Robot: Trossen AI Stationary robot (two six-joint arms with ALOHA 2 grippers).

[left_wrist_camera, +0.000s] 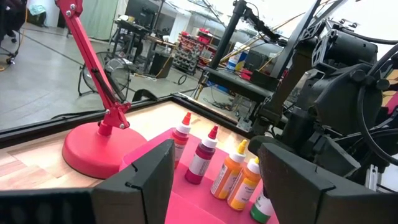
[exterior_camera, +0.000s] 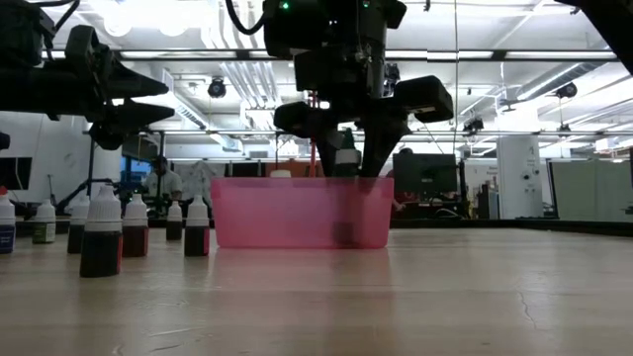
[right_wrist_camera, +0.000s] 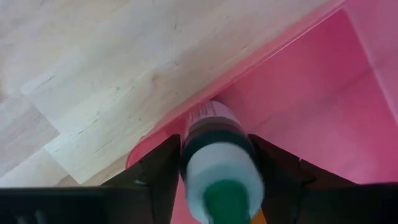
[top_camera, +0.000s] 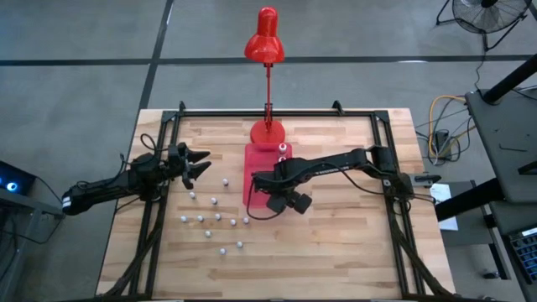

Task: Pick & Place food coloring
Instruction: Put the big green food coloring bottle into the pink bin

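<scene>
My right gripper (top_camera: 262,180) reaches down into the flat red tray (top_camera: 252,159) near its right wall and is shut on a teal-capped food coloring bottle (right_wrist_camera: 219,168). The pink-capped (left_wrist_camera: 182,132), red-capped (left_wrist_camera: 204,157), orange-capped (left_wrist_camera: 229,171) and yellow-capped (left_wrist_camera: 246,183) bottles stand upright in the tray. Several small whitish-capped bottles (top_camera: 214,201) stand on the table left of the tray; they also show in the low view (exterior_camera: 104,232). My left gripper (top_camera: 201,165) is open and empty, above the table left of the tray. My right gripper pinches the teal-capped bottle's body just below its white shoulder (right_wrist_camera: 217,127) between its two fingers, from above, pointing down. The bottle stands upright by the tray's wall (right_wrist_camera: 186,106) at a corner. Whether its base rests on the tray floor, I cannot tell.
A red desk lamp's base (top_camera: 267,130) stands at the tray's far end, its head beyond the table's far edge. Black frame rails run along the table's edges. Bare wood lies right of the tray and along the near side.
</scene>
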